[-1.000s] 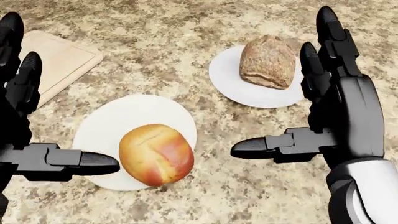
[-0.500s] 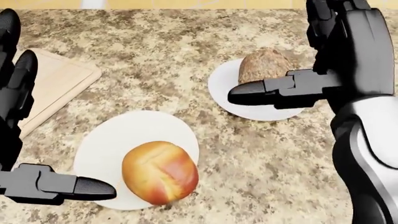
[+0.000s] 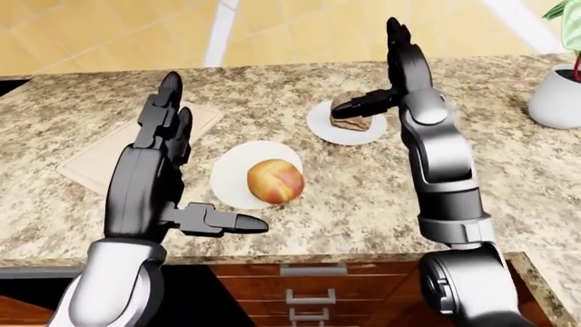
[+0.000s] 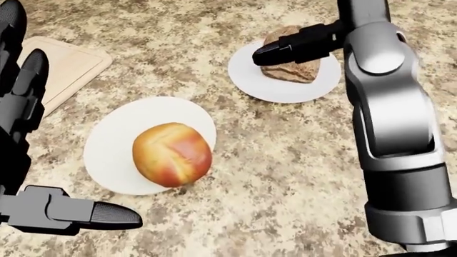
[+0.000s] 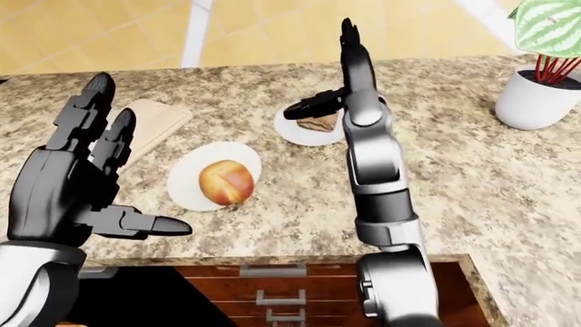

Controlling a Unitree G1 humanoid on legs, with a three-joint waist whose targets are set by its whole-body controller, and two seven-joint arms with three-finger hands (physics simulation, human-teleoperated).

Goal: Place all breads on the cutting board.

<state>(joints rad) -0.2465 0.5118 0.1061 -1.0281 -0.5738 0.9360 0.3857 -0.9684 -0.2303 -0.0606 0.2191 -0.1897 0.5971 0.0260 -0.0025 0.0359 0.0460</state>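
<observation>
A golden round bread roll [image 4: 171,154] rests on a white plate [image 4: 114,134] on the granite counter. A brown loaf [image 4: 289,69] lies on a second white plate [image 4: 275,91] toward the top right of the head view. The pale cutting board [image 4: 68,67] lies at the upper left with nothing on it. My left hand [image 3: 195,170] is open, left of the roll and nearer the counter's edge, touching nothing. My right hand [image 3: 368,71] is open above the brown loaf, its thumb [image 4: 296,45] stretched across the loaf's top; I cannot tell if it touches.
A white pot with a green plant [image 5: 536,95] stands at the counter's far right. Wooden drawers [image 3: 304,293] sit under the counter's near edge [image 3: 300,255]. A tiled wall shows beyond the counter's top edge.
My right arm has reached up the view, from beside the roll to over the brown loaf. The view has shifted slightly. My left hand has hardly moved.
</observation>
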